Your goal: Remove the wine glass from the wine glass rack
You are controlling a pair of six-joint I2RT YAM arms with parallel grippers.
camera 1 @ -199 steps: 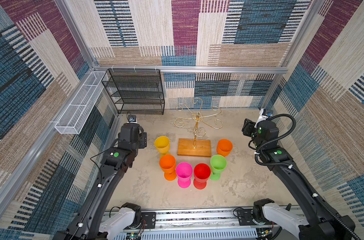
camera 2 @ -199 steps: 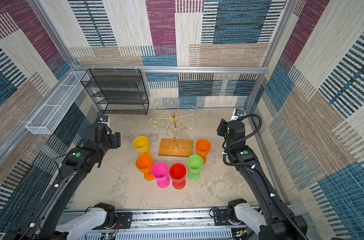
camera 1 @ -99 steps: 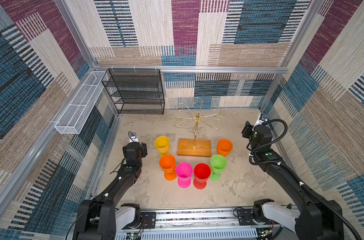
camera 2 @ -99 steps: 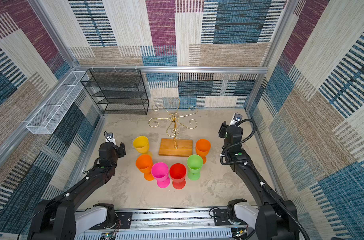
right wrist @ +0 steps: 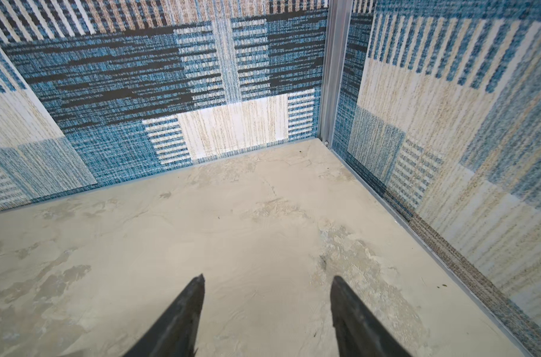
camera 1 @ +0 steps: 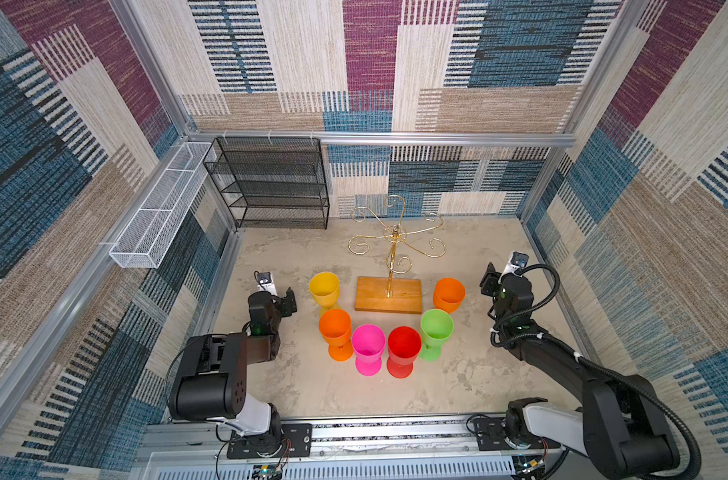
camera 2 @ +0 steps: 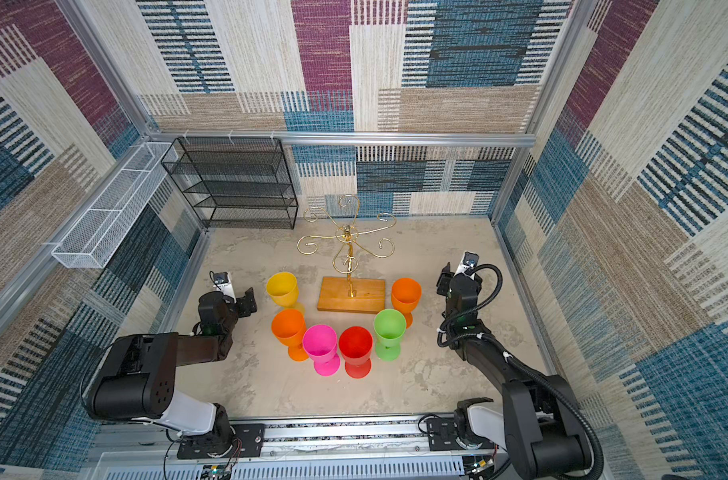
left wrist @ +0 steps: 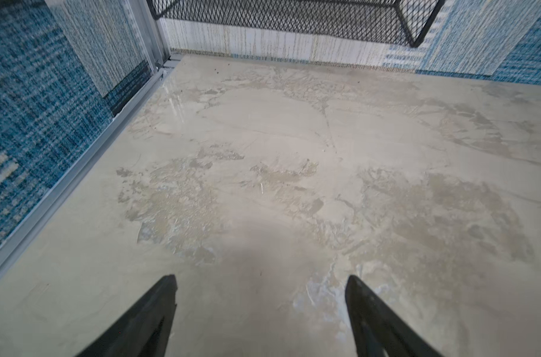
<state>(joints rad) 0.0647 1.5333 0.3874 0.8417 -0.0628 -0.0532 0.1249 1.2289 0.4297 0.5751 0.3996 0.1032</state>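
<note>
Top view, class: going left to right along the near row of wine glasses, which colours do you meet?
Near orange wine glass → pink wine glass → red wine glass → green wine glass.

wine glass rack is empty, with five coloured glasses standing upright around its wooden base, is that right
Not quite: six glasses stand there, not five: a yellow glass, orange glass, pink glass, red glass, green glass and second orange glass, as both top views show. The wine glass rack is empty and they stand upright around its wooden base.
</note>
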